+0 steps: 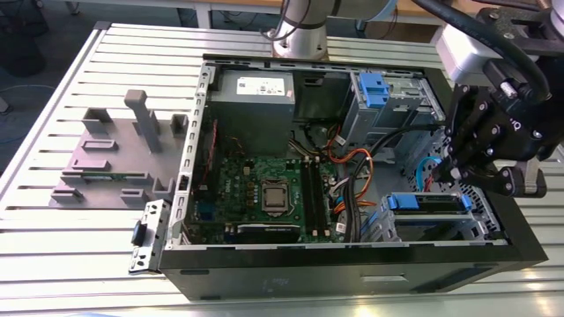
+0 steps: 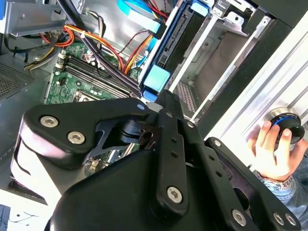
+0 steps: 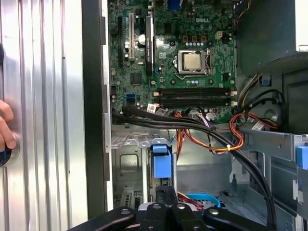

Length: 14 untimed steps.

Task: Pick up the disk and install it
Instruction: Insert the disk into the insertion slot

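Sitting in the computer case [image 1: 264, 281] drive bay, the disk [image 1: 429, 202], gripper [image 1: 458, 177] above, finger state unclear

Ribbed aluminium table [image 1: 79, 231]; blue-grey floor [image 1: 18, 92] beyond.

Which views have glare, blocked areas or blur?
Exterior view: window glare on the slatted table at the near edge; gripper sharp. Second wrist view: the dark gripper body blocks the lower half, slightly soft. First wrist view: evenly lit, motherboard crisp.
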Available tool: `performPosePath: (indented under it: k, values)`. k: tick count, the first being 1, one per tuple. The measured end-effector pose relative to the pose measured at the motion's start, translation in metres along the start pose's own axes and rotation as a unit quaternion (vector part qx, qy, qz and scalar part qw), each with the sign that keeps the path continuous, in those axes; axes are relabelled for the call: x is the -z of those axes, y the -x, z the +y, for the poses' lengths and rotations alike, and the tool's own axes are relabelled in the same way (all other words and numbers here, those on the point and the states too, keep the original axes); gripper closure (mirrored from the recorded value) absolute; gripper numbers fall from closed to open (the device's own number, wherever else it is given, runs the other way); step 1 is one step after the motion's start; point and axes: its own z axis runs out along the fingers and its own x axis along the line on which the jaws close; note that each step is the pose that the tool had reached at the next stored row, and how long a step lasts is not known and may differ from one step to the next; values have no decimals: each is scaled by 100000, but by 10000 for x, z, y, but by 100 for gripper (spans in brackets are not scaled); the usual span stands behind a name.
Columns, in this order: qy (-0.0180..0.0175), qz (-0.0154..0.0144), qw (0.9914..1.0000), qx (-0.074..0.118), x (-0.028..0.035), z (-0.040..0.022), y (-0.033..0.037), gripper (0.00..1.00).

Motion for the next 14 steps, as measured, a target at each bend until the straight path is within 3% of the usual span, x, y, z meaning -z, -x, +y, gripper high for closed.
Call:
performPosePath:
  k: [9, 12, 14]
  values:
    - [67, 6, 100000, -12, -112, -98, 28, 89]
    - [98, 6, 100000, -7, -149, -165, 42, 89]
    - [99, 11, 100000, -21, -149, -166, 42, 89]
